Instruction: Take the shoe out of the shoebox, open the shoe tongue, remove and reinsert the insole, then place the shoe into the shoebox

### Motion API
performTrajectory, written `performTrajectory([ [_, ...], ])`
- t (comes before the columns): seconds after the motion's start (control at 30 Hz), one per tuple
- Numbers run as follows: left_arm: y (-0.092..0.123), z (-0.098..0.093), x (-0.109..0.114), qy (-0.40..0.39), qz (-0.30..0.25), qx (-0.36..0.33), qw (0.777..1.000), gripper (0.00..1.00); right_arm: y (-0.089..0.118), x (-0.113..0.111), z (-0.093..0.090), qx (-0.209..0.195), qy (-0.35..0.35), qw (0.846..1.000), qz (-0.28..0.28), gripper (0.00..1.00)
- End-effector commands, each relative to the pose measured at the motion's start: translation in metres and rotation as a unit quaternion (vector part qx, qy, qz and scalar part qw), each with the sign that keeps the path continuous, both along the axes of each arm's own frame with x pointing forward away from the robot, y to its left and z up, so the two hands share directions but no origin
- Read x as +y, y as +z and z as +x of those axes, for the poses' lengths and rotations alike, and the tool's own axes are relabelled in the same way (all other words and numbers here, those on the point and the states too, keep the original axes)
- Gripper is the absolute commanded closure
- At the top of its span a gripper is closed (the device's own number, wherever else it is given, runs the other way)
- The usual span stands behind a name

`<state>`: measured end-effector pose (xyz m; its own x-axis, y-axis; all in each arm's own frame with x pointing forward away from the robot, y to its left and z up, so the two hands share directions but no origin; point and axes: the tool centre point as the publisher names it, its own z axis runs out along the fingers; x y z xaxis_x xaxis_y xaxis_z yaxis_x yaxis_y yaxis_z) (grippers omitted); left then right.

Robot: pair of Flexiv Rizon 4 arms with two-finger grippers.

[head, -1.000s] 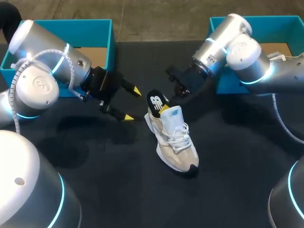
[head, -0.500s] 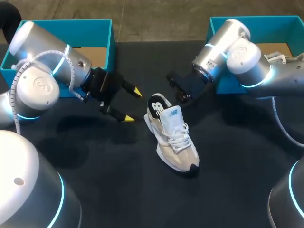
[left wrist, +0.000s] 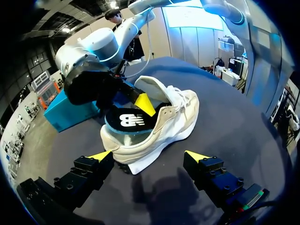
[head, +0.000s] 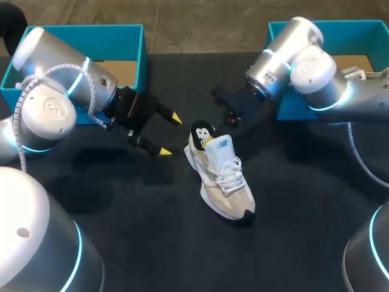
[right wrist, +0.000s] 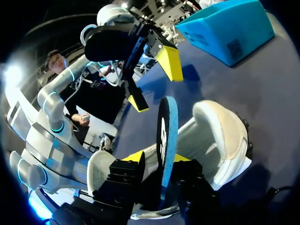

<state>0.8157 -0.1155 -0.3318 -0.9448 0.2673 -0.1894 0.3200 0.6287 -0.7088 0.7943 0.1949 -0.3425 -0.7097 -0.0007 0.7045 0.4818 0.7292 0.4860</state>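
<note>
Although the right arm [head: 304, 67] masked most of the right gripper [right wrist: 158, 158] in the head view, we found it in its own wrist view clenched on the insole [right wrist: 167, 126], one yellow-tipped finger against each face. The insole stood on edge, its lower end down inside the shoe [head: 222, 182] at the heel opening and its printed end raised above the collar. We could not make out how deep it reached.

The shoe, white and beige with a dark toe, stood on its sole near the middle of the black table [head: 121, 231], outside both boxes, with its tongue [head: 222, 149] lifted. The left gripper [head: 169, 134] hung released just beside the heel, fingers spread and touching nothing. Open tabletop lay on the near side of the shoe and on both flanks.

Two teal shoeboxes stood at the far edge, well apart. The left shoebox [head: 135, 58] showed a bare brown floor where the left arm [head: 55, 91] did not cover it. The right shoebox [head: 281, 104] was mostly hidden by the right arm. Its visible part showed a brown floor and something white that we could not identify.
</note>
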Motion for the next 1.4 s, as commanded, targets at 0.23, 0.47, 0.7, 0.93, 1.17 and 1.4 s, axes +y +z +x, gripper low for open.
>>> performTrajectory([
  [0.23, -0.001, -0.002, 0.004, 0.002, 0.0, -0.002, 1.0, 0.0, 0.005, 0.005, 0.02, -0.02, 0.01, 1.0, -0.005, 0.66],
  [0.47, 0.002, -0.001, 0.003, 0.009, 0.008, -0.006, 1.0, 0.0, -0.001, 0.004, 0.026, -0.011, 0.026, 0.999, -0.018, 1.0],
  [0.7, 0.005, 0.0, 0.005, 0.017, 0.006, -0.012, 1.0, 0.0, -0.006, 0.0, 0.016, 0.007, 0.031, 0.999, -0.037, 1.0],
  [0.93, 0.003, 0.001, 0.007, 0.018, 0.008, -0.01, 1.0, 0.0, -0.012, -0.007, 0.002, 0.025, 0.029, 0.998, -0.048, 1.0],
  [1.17, 0.002, 0.003, 0.005, 0.014, 0.008, -0.008, 1.0, 0.0, -0.019, -0.012, -0.006, 0.038, 0.027, 0.997, -0.056, 1.0],
  [1.4, 0.002, 0.003, 0.004, 0.011, 0.007, -0.009, 1.0, 0.0, -0.015, -0.011, -0.004, 0.03, 0.024, 0.998, -0.059, 0.84],
])
